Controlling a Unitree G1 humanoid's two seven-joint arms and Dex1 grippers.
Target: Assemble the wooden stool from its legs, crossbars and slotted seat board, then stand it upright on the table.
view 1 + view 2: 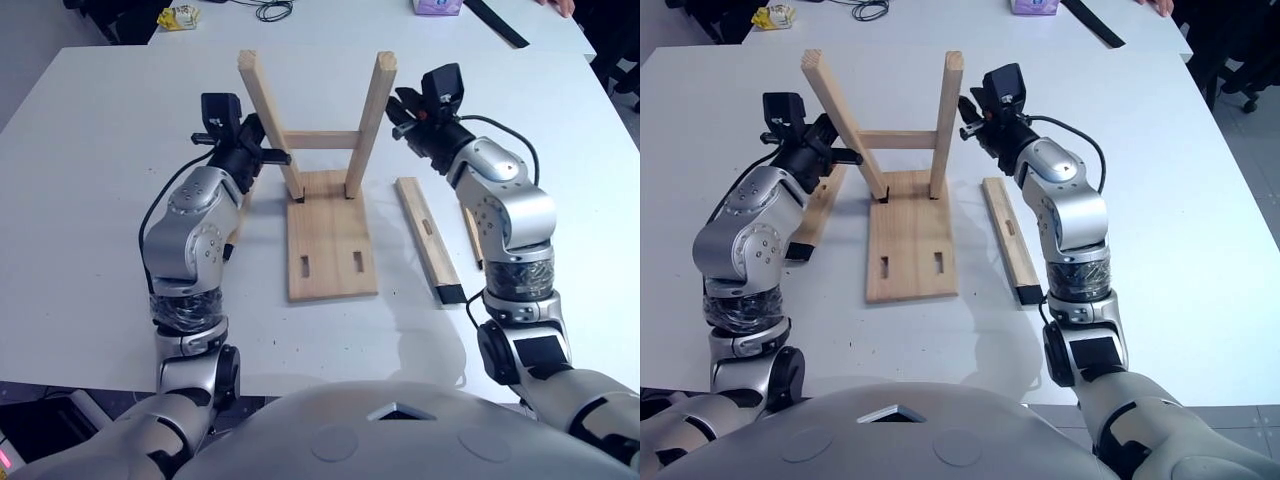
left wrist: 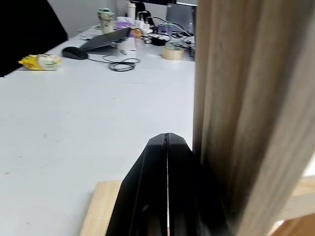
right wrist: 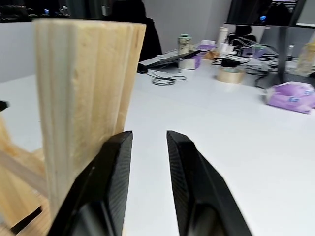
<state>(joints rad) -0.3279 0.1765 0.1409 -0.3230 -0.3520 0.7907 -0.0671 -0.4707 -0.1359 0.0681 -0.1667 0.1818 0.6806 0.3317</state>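
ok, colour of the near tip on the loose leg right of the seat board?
Black. The tip shows best in left eye view.

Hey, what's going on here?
A robot is partway through building a stool. The seat board lies flat on the table with the left leg and right leg standing in its far slots, joined by a crossbar. The left gripper, shut, sits beside the left leg; the right gripper, open, beside the right. A loose leg lies nearby.
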